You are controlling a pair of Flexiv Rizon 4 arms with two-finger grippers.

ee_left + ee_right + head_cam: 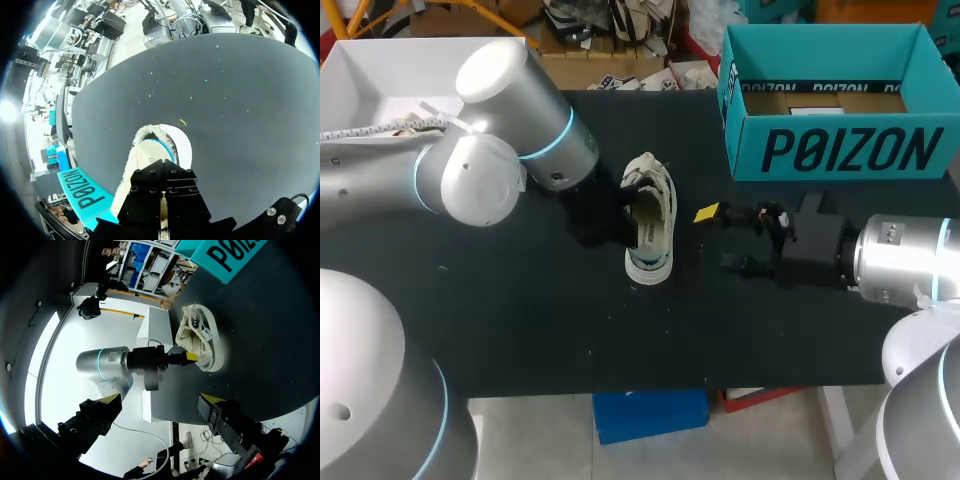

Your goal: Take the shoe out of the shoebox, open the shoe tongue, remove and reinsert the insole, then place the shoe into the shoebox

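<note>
The white low-top fabric shoe (650,232) lies on the black worktop (520,320), well apart from the open teal cardboard shoebox (840,150), so the taking-out is done. The left gripper (192,356) is at the shoe's opening; its jaws are together. The right gripper (720,238) hovers well above the shoe's height, off to its right, jaws wide apart. This looks like the tongue-or-insole step. Next, the right gripper likely needs to steady the shoe.
</note>
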